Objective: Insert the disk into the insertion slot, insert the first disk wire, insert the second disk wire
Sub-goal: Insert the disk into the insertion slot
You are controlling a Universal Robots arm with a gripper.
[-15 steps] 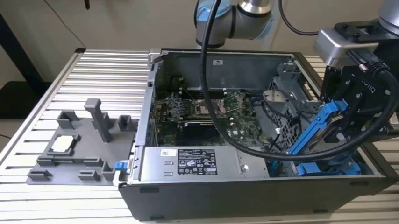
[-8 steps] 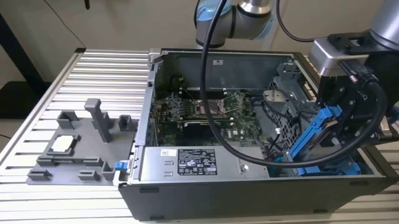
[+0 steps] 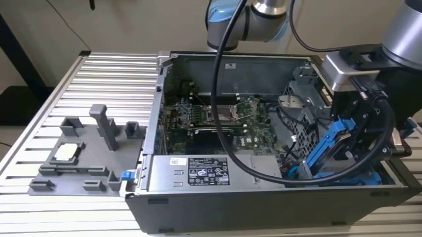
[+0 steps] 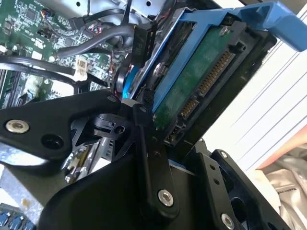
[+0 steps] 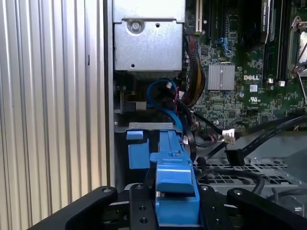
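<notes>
My pincer [image 4: 169, 140] is clamped on the disk [image 4: 201, 81], a black finger [image 4: 144, 139] on either side of its bright blue carrier frame. In the second wrist view the disk's green circuit-board face and its row of connector pins are turned towards the camera.

In the exterior view the disk [image 3: 336, 143] leans steeply, upper end raised, lower end down in the computer case [image 3: 264, 207] at the corner towards the exterior view's right. There it stands just beside the perforated wall of the insertion slot [image 3: 305, 140]. I cannot tell whether it has entered the slot.

In the first wrist view a black flat plug [image 5: 236, 155] and a small white label tag lie on their wires beyond the edge of the motherboard [image 5: 240, 96], which bears white lettering. The grey power-supply box [image 3: 207, 173] carries a white and black printed label. The case sits on a ribbed metal table [image 3: 112, 79] beside a grey fixture tray [image 3: 86, 153].
</notes>
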